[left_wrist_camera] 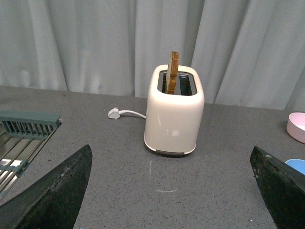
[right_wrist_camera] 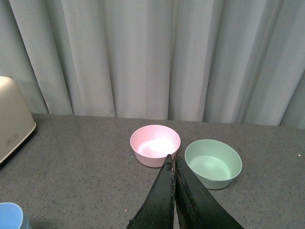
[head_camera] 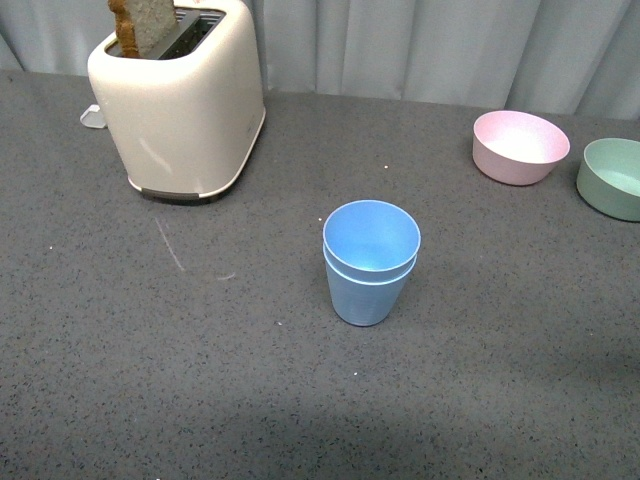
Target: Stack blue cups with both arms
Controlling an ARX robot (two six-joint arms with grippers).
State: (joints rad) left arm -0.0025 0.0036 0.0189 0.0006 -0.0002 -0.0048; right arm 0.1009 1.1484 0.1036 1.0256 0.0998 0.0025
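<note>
Your left gripper has its jaws spread wide and empty; your right gripper's are closed on nothing. The blue cups stand nested right of the toaster, so stacking looks done.

Cream toaster at the far left of the grey table, a slice of toast upright in its slot. White plug lying behind it. Pink bowl and green bowl side by side, far right. Grey curtain behind. Green rack in the left wrist view.

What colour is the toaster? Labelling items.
Cream toaster, clearest in the left wrist view.
</note>
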